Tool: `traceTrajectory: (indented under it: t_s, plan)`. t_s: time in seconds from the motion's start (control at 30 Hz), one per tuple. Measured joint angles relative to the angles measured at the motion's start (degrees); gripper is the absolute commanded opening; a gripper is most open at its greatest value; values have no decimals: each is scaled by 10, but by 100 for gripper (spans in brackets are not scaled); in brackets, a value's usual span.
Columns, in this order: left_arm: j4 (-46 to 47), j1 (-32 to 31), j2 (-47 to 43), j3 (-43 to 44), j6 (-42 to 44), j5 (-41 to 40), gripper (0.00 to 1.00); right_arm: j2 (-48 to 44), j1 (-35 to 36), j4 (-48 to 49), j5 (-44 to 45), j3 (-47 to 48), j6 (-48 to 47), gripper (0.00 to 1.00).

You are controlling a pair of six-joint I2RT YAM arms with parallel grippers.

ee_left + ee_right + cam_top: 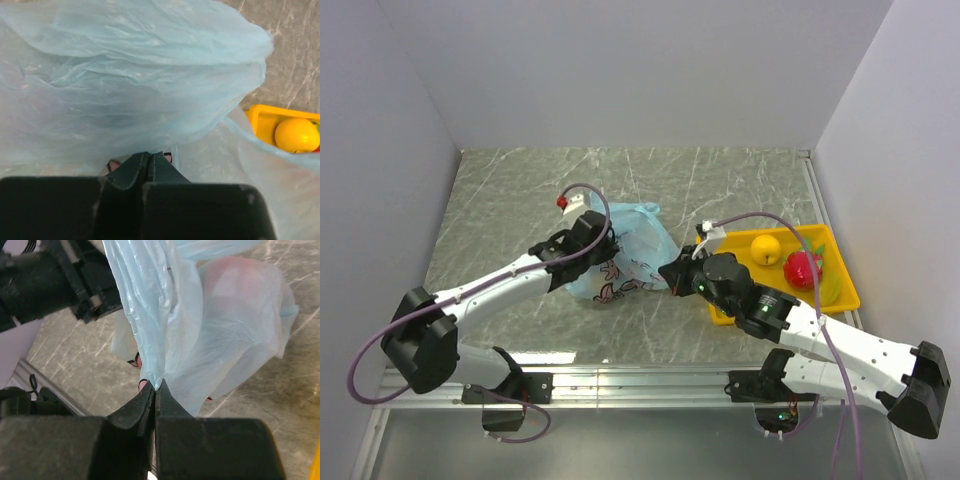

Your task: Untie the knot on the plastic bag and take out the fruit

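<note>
Your right gripper [155, 386] is pinching a pleat of the plastic bag [200, 330] between tightly closed jaws, on the bag's tray-facing side. Your left gripper [151, 156] is clamping together against the bag's opposite side, seemingly nipping a fold. Both are gripping thin film rather than the knot, which I cannot locate. Pulling apart from here is risking a tear, or cinching the tie tighter. One pinkish fruit [235, 285] is showing through the film. Beyond the bag a yellow tray [851, 296] is sitting near, so a swinging bag could be knocking it.
</note>
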Motion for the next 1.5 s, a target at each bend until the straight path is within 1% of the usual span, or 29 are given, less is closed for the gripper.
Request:
traceTrajectory:
  t_s: [0.07, 0.13, 0.2, 0.27, 0.37, 0.4, 0.5, 0.53, 0.57, 0.63, 0.67, 0.77, 0.87, 0.93, 1.0, 1.17, 1.2, 1.23, 1.27, 1.33, 1.47, 1.5]
  plan:
    - [-2, -1, -19, -21, -4, 0, 1, -4, -2, -12, 21, 0, 9, 0]
    - [-7, -1, -67, -55, -7, 0, 0, -12, -12, -30, 38, -1, 28, 0]
    - [-19, -2, -153, -102, -21, 6, 1, -20, -35, -42, 45, -6, 54, 0]
    - [-23, -2, -249, -145, -42, 30, 0, -22, -59, -52, 40, -14, 88, 0]
    - [-45, -2, -369, -199, -73, 70, 1, -22, -67, -64, 22, -17, 118, 1]
    - [-55, -2, -396, -214, -84, 84, 1, -22, -67, -67, 15, -17, 121, 3]
    - [-91, -2, -437, -250, -107, 125, 1, -10, -66, -115, -3, 12, 105, 24]
    - [-110, -1, -446, -257, -109, 131, 0, -3, -67, -148, -1, 37, 88, 40]
    - [-132, 1, -453, -261, -109, 132, 1, 3, -69, -174, 3, 61, 75, 45]
    - [-181, 6, -464, -261, -108, 129, 0, 18, -73, -240, 7, 142, 25, 51]
    - [-199, 8, -468, -261, -108, 127, 1, 28, -73, -263, 6, 188, 1, 51]
    - [-233, 9, -477, -261, -109, 124, 0, 61, -66, -286, -18, 315, -60, 50]
    - [-256, 9, -468, -261, -109, 122, 1, 113, -42, -275, -45, 393, -95, 43]
    - [-271, 9, -463, -261, -112, 119, 1, 150, -31, -253, -64, 408, -106, 36]
    - [-281, 9, -464, -261, -116, 116, 1, 200, -24, -229, -87, 409, -108, 34]
    - [-304, 9, -490, -253, -128, 97, 1, 361, -16, -174, -128, 391, -104, 33]
    - [-309, 9, -494, -250, -130, 93, 1, 383, -16, -167, -129, 375, -101, 29]
    - [-311, 9, -497, -249, -134, 90, 0, 397, -15, -160, -127, 351, -98, 27]
    - [-313, 9, -500, -249, -140, 87, 1, 403, -16, -153, -124, 327, -94, 26]
    - [-320, 9, -509, -249, -151, 84, 1, 400, -23, -136, -109, 249, -70, 26]
    - [-343, 9, -546, -249, -184, 73, 1, 356, -65, -123, -75, 97, -19, 32]
    - [-348, 9, -556, -249, -189, 69, 1, 341, -76, -126, -64, 73, -12, 34]
